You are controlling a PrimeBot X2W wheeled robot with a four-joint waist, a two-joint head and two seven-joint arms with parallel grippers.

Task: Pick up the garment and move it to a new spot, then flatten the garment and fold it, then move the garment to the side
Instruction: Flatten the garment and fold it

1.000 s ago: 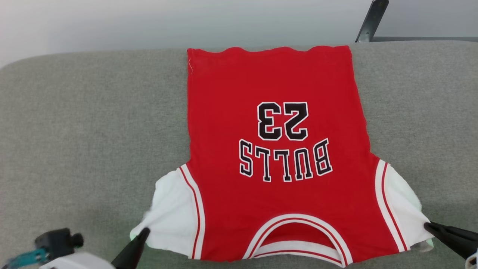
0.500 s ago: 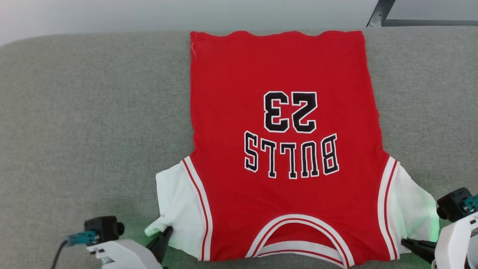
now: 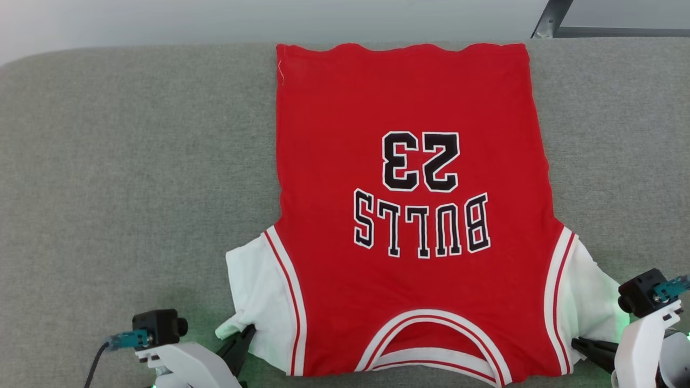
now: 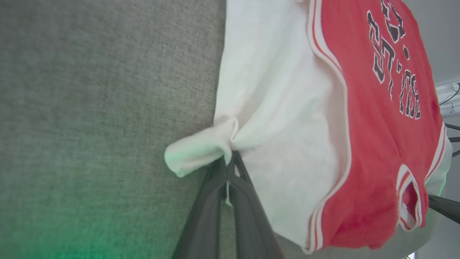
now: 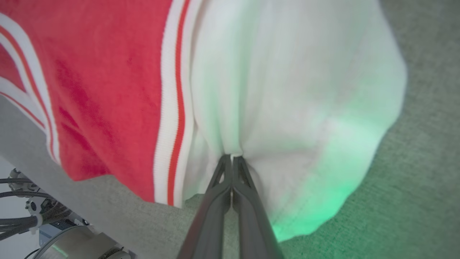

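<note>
The garment (image 3: 415, 215), a red jersey with white sleeves and "BULLS 23" print, lies spread on the grey table (image 3: 135, 161), collar toward me. My left gripper (image 3: 249, 330) is shut on the white left sleeve near its outer corner, bunching the cloth into a small fold. In the left wrist view the left gripper (image 4: 230, 156) pinches that sleeve (image 4: 273, 108). My right gripper (image 3: 575, 341) is shut on the white right sleeve. The right wrist view shows the right gripper (image 5: 232, 158) nipping puckered white cloth of the garment (image 5: 287, 90).
The grey fabric-covered table stretches wide to the left of the jersey and narrower to the right. A dark metal strut (image 3: 550, 19) stands beyond the far right edge. The near table edge and cables (image 5: 21, 212) show below it in the right wrist view.
Over the last second both grippers moved down toward the table, and the sleeves slackened and bunched. The head camera also shifted early on, so the jersey sits higher in view.
</note>
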